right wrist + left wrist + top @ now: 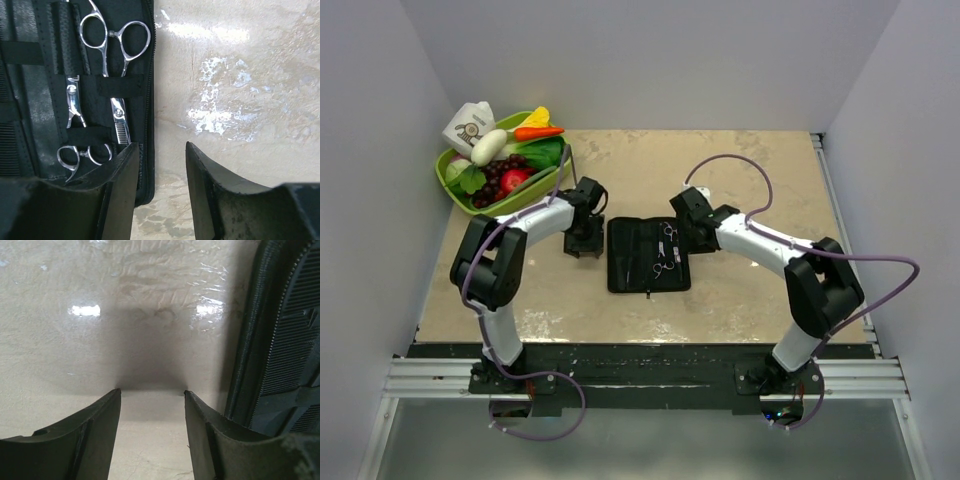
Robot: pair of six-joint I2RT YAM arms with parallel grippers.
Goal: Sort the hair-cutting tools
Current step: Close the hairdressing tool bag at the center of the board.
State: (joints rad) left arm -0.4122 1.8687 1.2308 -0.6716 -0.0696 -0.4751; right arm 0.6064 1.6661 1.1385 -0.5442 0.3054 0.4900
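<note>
Evidently the scissors [115, 37] are sitting pinned under bands [120, 86] in the open case [40, 100], while the right gripper [162, 145], jaws apart and empty, is straddling its right edge and the left gripper [151, 391], wider apart, is hovering over table [150, 315] alongside.

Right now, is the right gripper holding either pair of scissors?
No, the right gripper stands open and empty, and both scissors lie strapped in the open case beside it.
</note>
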